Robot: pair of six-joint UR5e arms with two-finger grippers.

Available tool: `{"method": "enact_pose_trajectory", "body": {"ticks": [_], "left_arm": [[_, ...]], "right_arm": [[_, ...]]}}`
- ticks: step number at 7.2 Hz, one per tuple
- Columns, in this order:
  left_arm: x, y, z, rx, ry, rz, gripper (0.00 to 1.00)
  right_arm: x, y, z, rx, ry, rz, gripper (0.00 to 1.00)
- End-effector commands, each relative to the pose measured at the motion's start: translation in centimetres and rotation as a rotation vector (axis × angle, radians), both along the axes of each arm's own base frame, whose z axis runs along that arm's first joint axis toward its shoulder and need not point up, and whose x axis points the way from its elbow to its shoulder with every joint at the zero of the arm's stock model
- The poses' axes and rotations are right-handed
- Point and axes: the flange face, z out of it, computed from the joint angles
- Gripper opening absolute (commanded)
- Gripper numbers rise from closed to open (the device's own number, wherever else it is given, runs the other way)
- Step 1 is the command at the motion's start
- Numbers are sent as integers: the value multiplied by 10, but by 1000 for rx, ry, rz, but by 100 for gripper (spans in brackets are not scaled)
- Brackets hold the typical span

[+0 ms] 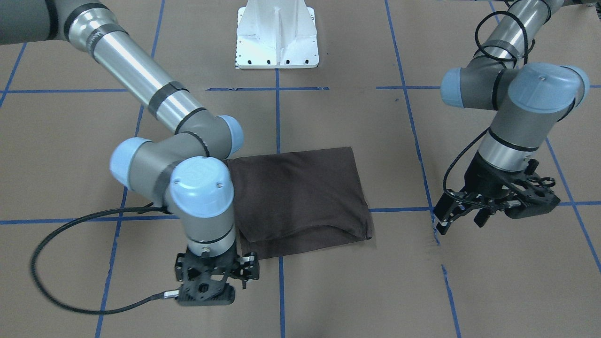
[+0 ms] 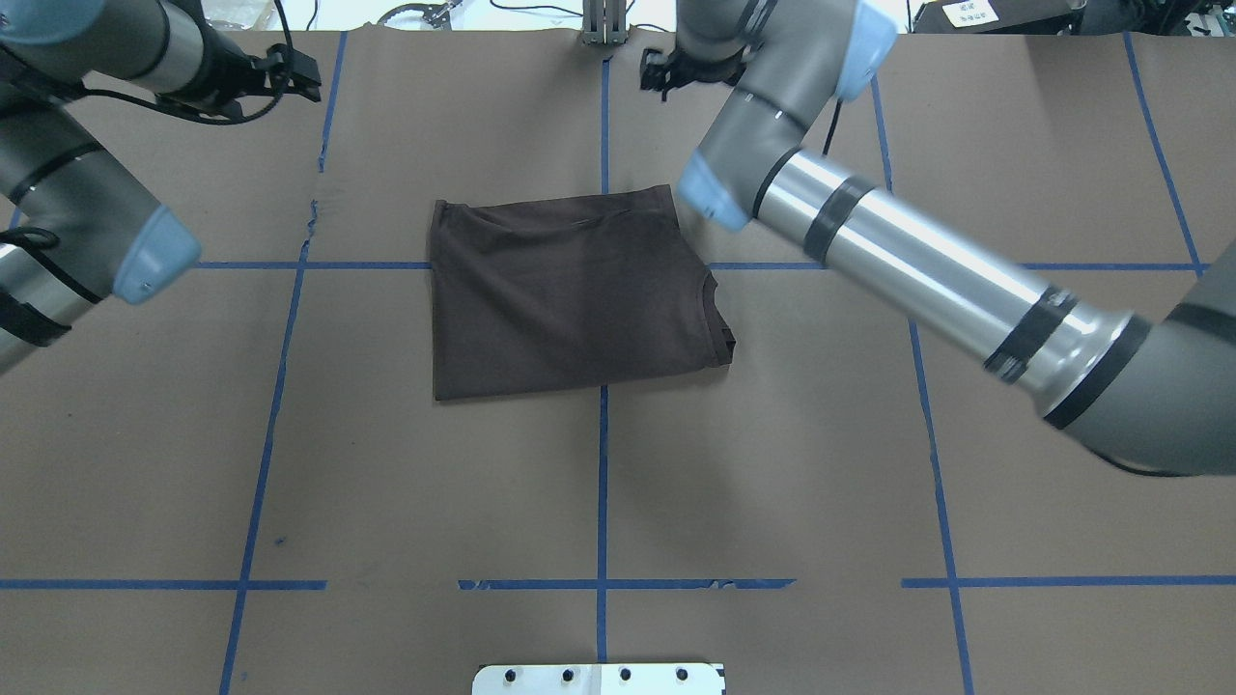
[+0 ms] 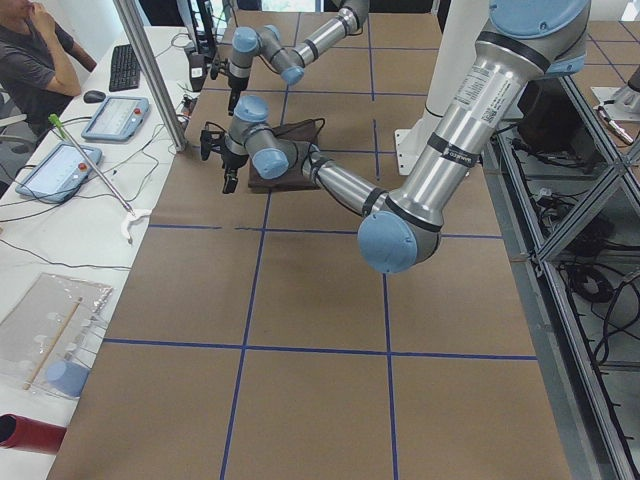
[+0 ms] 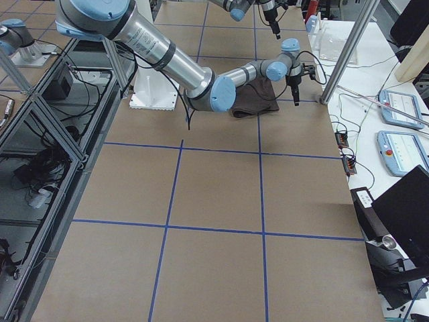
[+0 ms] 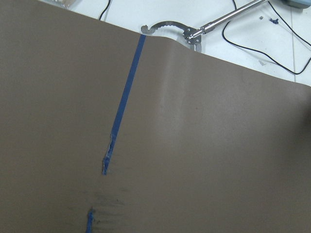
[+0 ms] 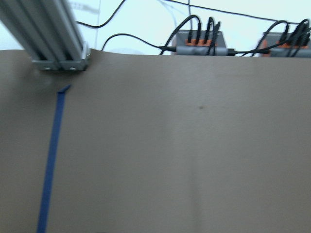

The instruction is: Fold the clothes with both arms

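Right tool, nearest, hangs over the bare bench just off 1 corner of the T-shirt; its fingers are spread wide open. Left tool stands released, well apart. Shirt lies folded, mid-bench. Judged light, limp, layers prone to slide: pinch 2 corners of 1 edge, through every layer.

No text, brand, number or sign is legible in any view. A white label on a dark box beyond the worktop carries print too small to read, as does a white sticker on a black device beside it.
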Motion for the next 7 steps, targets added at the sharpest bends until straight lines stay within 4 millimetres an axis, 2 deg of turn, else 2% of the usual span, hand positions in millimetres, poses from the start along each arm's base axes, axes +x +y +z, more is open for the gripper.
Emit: {"method": "enact_pose_trajectory", "body": {"ticks": [1,2,3,4,5,6,7], "left_arm": [[-140,-21,58,137,-208,130,100],[-208,-28,74,132,-317,168,100],[-295,-19,96,172,-460,289,100],[-348,-5,109,163,-459,409,100],[-366,21,102,179,-356,406,100],[-349,66,119,223,-324,428,100],[-346,80,126,327,-351,417,100]], "right_arm": [[184,-4,37,-18,81,-153,100],[269,-1,85,-34,49,-204,100],[351,10,150,-41,0,-262,100],[437,29,206,-17,-19,-317,100],[497,46,220,-15,-10,-360,100],[499,72,240,-61,18,-370,100],[499,86,275,-12,42,-366,100]]}}
